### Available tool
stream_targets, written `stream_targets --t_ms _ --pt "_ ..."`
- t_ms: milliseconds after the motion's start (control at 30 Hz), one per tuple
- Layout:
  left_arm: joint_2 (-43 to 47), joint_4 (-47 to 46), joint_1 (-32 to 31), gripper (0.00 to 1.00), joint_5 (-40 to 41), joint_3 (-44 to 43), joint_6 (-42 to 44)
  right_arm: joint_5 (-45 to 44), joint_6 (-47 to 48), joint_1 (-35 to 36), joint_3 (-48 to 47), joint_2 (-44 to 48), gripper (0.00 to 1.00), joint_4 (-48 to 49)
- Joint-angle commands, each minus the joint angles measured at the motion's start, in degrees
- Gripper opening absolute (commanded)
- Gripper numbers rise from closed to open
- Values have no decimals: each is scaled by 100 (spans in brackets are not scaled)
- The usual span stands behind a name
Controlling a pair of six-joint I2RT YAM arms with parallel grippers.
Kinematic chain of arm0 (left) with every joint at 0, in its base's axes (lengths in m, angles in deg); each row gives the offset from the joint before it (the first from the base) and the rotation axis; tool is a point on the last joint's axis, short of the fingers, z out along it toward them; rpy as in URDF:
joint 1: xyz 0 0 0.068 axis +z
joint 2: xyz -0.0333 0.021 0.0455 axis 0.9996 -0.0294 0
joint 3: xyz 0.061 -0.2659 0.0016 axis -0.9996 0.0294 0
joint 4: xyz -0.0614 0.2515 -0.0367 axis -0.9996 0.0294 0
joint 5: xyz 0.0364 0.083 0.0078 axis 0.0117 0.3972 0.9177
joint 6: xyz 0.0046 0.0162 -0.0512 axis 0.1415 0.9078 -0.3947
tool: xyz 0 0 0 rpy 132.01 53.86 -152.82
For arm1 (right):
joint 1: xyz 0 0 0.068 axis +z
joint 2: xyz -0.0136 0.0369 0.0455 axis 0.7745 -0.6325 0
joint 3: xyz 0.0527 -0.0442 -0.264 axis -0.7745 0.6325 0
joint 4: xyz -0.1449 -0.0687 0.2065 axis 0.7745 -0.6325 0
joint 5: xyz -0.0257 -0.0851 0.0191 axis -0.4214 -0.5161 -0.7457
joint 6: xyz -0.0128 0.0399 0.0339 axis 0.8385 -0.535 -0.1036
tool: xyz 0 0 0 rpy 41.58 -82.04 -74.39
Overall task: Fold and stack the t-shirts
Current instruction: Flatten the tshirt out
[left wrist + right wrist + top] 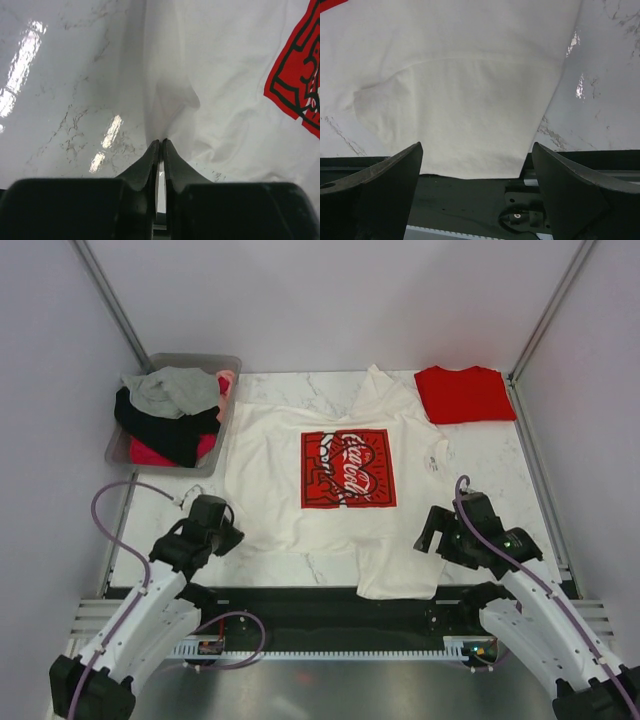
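On the worktop (500, 455) the white tee (270, 500) lies spread out, print up, one sleeve hanging over the near edge. The red tee (465, 393) sits folded at the far right corner. The left end effector (161, 142) is pinched closed on the white tee's left edge. The right end effector (476, 146) gapes wide above the overhanging sleeve.

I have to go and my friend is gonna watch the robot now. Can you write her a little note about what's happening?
Left gripper: jaws shut, seemingly pinching the left edge of the cream-white t-shirt.
Right gripper: jaws wide open, holding nothing, over that shirt's sleeve at the near edge of the table.
The cream-white t-shirt lies spread out, print up, mid-table. The red t-shirt lies folded at the far right corner.
Done: red one folded.
Left: fold the cream-white one, then stack the two.
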Motion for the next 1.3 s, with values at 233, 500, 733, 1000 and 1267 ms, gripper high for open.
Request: stream_targets --t_ms 233,500,733,1000,1267 --pt "1543 497 8 24 248 939 -1635 147 -766 409 451 -182 98 508" --pt "1666 471 8 2 362 1027 -1653 -64 -1478 1340 881 -875 98 1210" --pt "2220 515 17 2 609 1045 -1573 -653 -1531 1535 838 -1447 98 1458" --pt "1695 -248 17 2 793 1054 -1328 -1136 -970 1386 -110 -2914 98 1844" --pt "673 -803 78 2 837 562 -888 -987 384 -162 -1832 -3866 98 1538"
